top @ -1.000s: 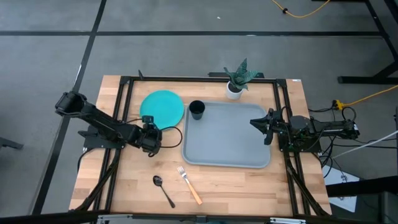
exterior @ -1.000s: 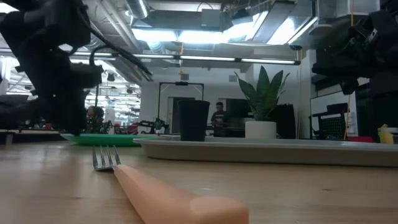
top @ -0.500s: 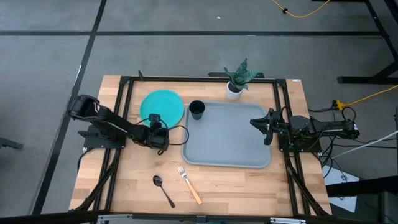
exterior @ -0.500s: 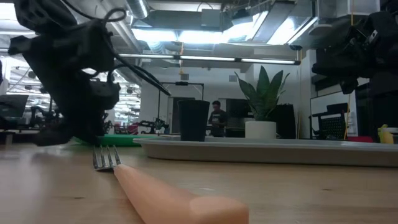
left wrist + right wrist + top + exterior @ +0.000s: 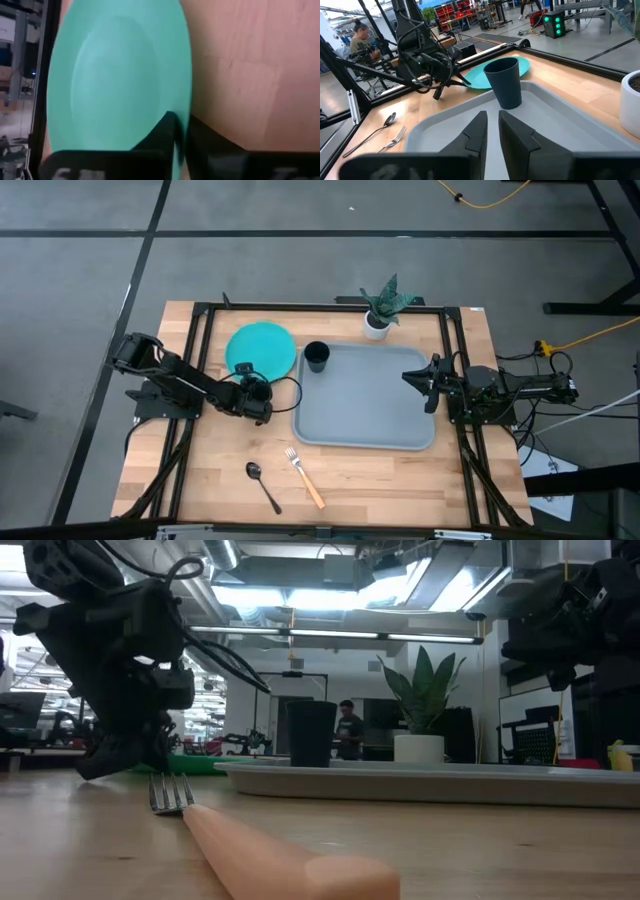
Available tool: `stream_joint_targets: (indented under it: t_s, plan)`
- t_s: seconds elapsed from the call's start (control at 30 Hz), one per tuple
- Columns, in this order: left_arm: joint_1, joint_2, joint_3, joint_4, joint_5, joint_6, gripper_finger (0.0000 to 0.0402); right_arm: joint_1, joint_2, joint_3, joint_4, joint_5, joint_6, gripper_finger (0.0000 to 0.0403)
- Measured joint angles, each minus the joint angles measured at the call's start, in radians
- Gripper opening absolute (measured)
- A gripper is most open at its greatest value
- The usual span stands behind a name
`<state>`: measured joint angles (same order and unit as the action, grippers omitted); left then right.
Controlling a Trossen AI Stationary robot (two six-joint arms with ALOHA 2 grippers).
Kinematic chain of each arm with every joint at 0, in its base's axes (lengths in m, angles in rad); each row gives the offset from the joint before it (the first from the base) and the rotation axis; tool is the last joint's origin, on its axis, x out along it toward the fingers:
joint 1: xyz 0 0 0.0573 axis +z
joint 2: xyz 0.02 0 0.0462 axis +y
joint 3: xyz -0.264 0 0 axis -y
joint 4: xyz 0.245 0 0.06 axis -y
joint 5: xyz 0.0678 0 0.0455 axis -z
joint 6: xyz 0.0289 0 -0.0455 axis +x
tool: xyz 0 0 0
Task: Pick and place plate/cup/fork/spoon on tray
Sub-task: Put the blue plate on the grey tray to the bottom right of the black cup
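Observation:
The teal plate [image 5: 262, 345] lies flat on the wood at the far left, beside the grey-blue tray [image 5: 370, 410]. My left gripper [image 5: 246, 373] is down at the plate's near rim and shut on it. The black cup [image 5: 316, 357] stands upright in the tray's far left corner. The fork [image 5: 305, 477] with its tan handle and the dark spoon [image 5: 263, 486] lie on the wood near the front edge. My right gripper [image 5: 420, 382] hangs slightly open and empty over the tray's right part. My left gripper has the plate's near rim [image 5: 184, 131] between its two fingers, one finger [image 5: 161, 134] over the plate's top face and the other [image 5: 212, 146] on the wood side. The fingers slant down from the table's near side. The plate looks flat on the table.
A white pot with a green plant [image 5: 380, 315] stands at the far edge behind the tray. Black frame rails [image 5: 200, 340] run along the table's left, right and far sides. Bare wood lies between the plate and the cutlery. A person [image 5: 348, 730] stands far off in the room.
My left gripper has gone a little toward the table's right edge and the plate, has tipped over at a slant and has come down at the plate's near rim. The plate, cup, fork and spoon lie where they were.

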<state>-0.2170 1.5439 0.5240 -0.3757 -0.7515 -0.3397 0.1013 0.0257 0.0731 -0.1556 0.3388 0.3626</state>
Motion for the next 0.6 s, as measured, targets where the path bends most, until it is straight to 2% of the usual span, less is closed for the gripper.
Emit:
stream_joint_targets:
  t_s: [0.1, 0.17, 0.3, 0.47, 0.53, 0.6]
  plan:
    - [-0.024, -0.019, 0.021, -0.053, -0.009, -0.035, 0.0007, 0.0, 0.0, 0.0, 0.0, 0.0, 0.0, 0.0053]
    - [-0.043, -0.047, 0.068, -0.157, -0.026, -0.051, 0.0005, 0.0, 0.0, 0.0, 0.0, 0.0, 0.001, 0.0053]
    - [-0.08, -0.091, 0.221, -0.488, -0.053, -0.138, 0.0002, 0.0, 0.0, 0.0, 0.0, 0.0, 0.002, 0.0053]
    - [-0.129, -0.104, 0.454, -0.947, -0.08, -0.377, 0.0002, 0.0, 0.0, 0.0, 0.001, 0.0, 0.001, 0.0053]
    - [-0.152, -0.103, 0.543, -1.056, -0.109, -0.44, 0.0001, 0.0, 0.0, 0.0, 0.001, 0.0, -0.001, 0.0053]
    - [-0.17, -0.104, 0.627, -1.091, -0.16, -0.466, 0.0001, 0.0, 0.0, 0.0, 0.0, 0.0, -0.002, 0.0053]
